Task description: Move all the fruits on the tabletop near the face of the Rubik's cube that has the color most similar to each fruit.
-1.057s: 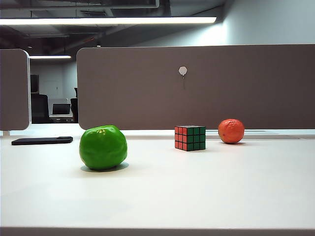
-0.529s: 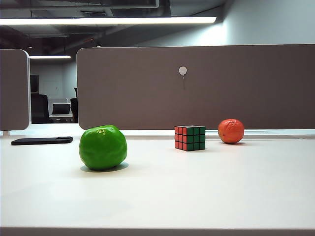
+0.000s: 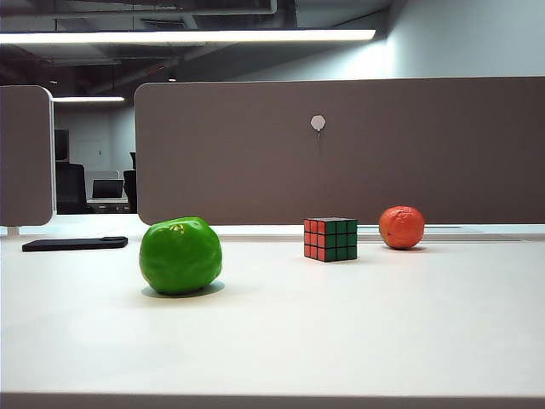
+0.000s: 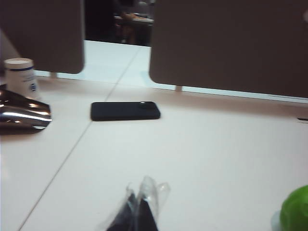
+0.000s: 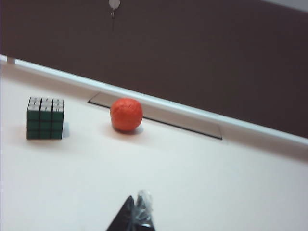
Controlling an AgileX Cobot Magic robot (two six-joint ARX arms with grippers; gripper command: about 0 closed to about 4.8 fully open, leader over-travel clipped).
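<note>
White tabletop (image 3: 358, 332) spreads before me, partition panels (image 3: 341, 149) behind. I see the green fruit (image 3: 180, 255) front-left, the orange-red fruit (image 3: 401, 227) back-right, the Rubik's cube (image 3: 329, 239) between them. Both grippers hover low, empty: left gripper (image 4: 139, 204) closed, right gripper (image 5: 137, 211) closed.

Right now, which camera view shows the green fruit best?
The exterior view: the green fruit sits whole and sharp on the tabletop. The left wrist view catches only a blurred sliver of it at the frame's corner. The right wrist view misses it entirely.
</note>
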